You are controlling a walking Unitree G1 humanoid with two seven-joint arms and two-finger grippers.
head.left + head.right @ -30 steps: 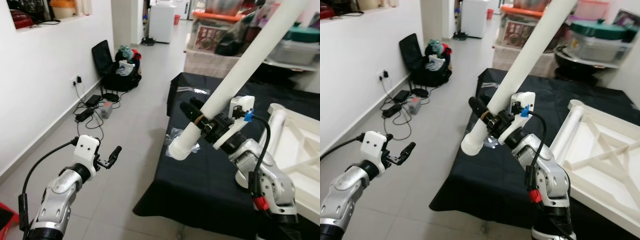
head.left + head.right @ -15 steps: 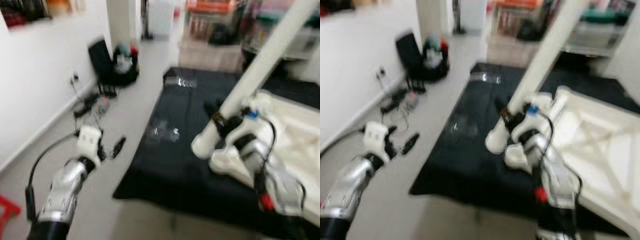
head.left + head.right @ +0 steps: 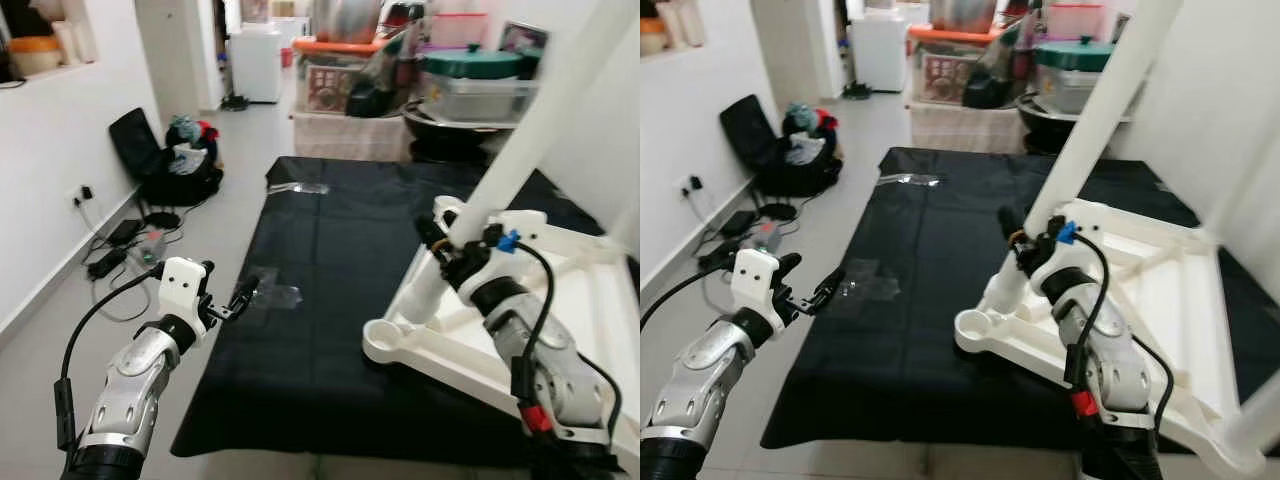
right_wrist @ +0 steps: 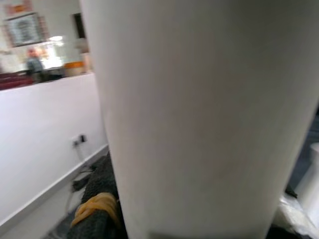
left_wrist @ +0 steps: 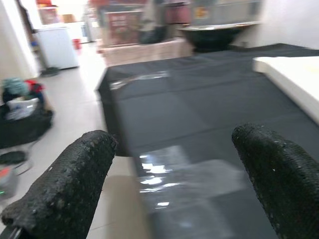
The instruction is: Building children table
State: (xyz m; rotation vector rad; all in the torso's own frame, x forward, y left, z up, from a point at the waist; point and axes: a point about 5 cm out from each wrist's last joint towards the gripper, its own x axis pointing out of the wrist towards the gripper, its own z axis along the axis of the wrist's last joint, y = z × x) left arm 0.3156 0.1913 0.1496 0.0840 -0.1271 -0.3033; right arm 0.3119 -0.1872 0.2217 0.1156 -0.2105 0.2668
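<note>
White table parts (image 3: 560,330) lie upside down on the black cloth (image 3: 330,260) that covers a work table, on the robot's right side: a flat top with raised ribs crossing it and a round socket (image 3: 385,338) at its near corner. One long white table leg (image 3: 1095,120) rises at a slant from that near corner and runs up out of the top of the head views. The right gripper (image 3: 447,243) is clamped around this leg low down, its black fingers (image 4: 97,199) closed on the tube with a yellow band showing on one finger in the right wrist view, where the leg's pale surface (image 4: 199,114) takes up most of the picture. The leg's lower end sits just above or in the corner socket; I cannot tell whether it is seated. The left gripper (image 3: 236,297) hangs over the left edge of the cloth, well apart from the table parts, its two black fingers (image 5: 75,174) spread wide and holding nothing. Just beyond it clear tape lies flat on the cloth, and more tape lies near the far edge. Along the wall on the left are a black bag (image 3: 160,160) and cables (image 3: 115,250), with storage boxes (image 3: 350,75) at the back.
</note>
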